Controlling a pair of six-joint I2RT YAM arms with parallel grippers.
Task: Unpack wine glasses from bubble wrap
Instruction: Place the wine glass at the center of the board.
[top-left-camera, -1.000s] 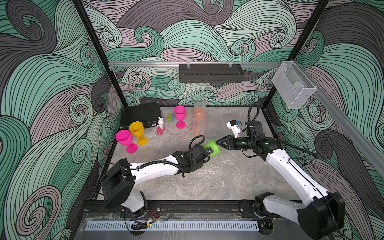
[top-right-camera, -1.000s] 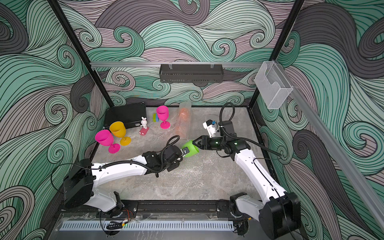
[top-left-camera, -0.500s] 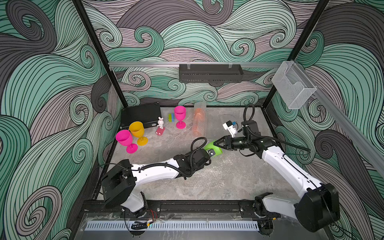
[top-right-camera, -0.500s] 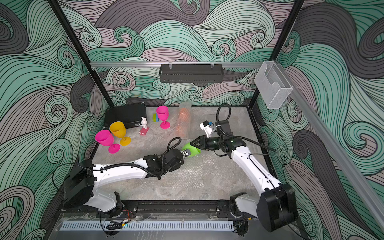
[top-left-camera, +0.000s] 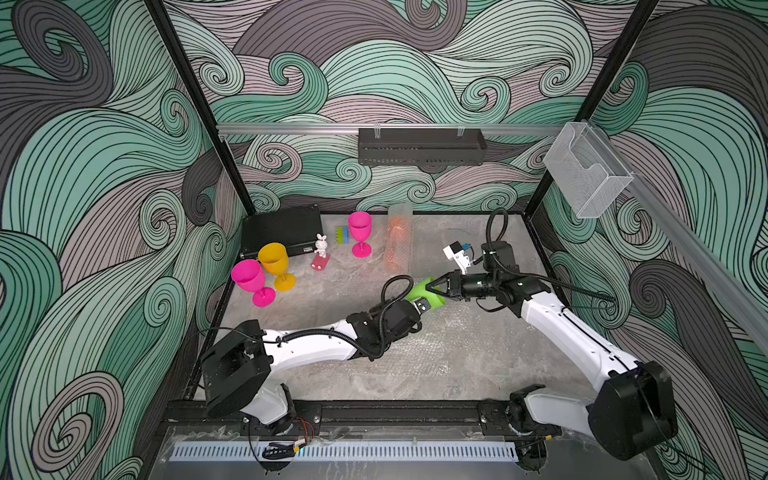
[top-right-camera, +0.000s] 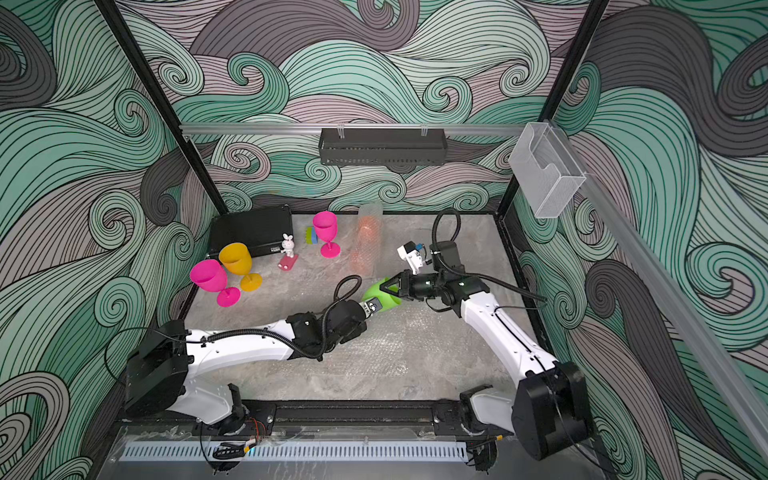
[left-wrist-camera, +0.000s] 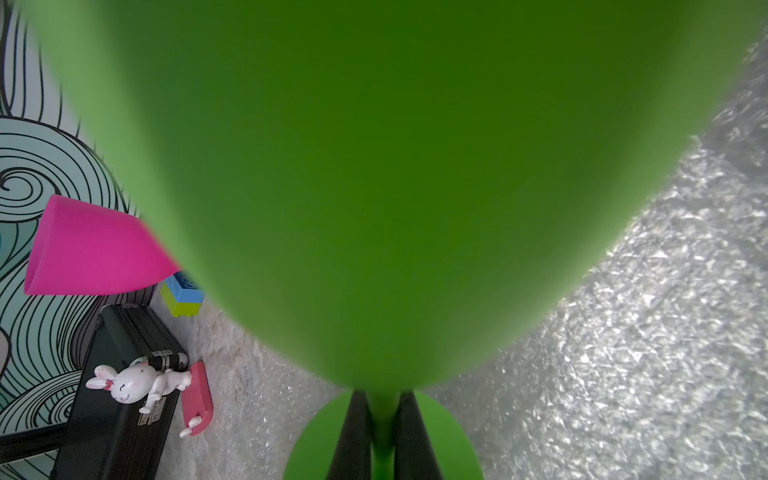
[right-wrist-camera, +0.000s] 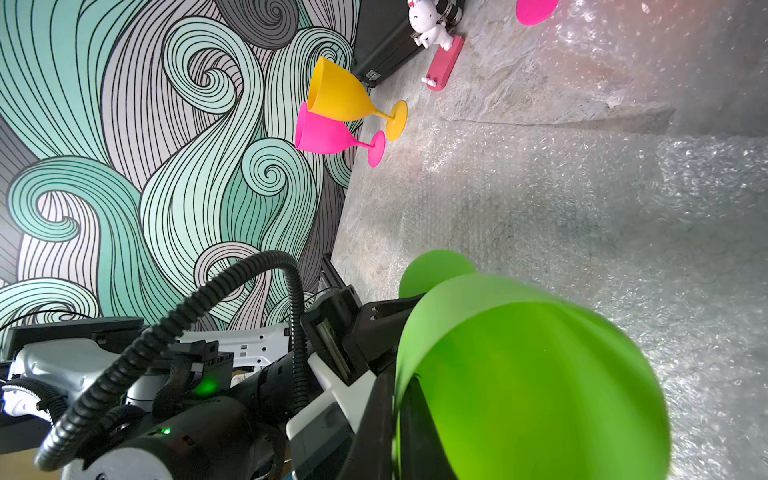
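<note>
Above the bubble wrap (top-left-camera: 436, 345) on the swirl-walled worktop (top-left-camera: 415, 384), the green goblet (top-left-camera: 428, 296) is pinched by the left end effector (left-wrist-camera: 383, 432) and right end effector (top-left-camera: 433, 287).

Matt, smooth plastic green goblet (left-wrist-camera: 374, 166); bubble wrap (left-wrist-camera: 644, 353) shiny w/ dimples.

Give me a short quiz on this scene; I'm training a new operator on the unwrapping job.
1. True or false: the orange goblet lies inside a bubble wrap tube.
2. Which part of the lime green goblet does the left gripper clamp? A) bowl rim B) stem C) foot
3. How many unwrapped goblets stand upright on the table?
Key: 1 true; 2 B; 3 three: two pink goblets and one yellow goblet.
</note>
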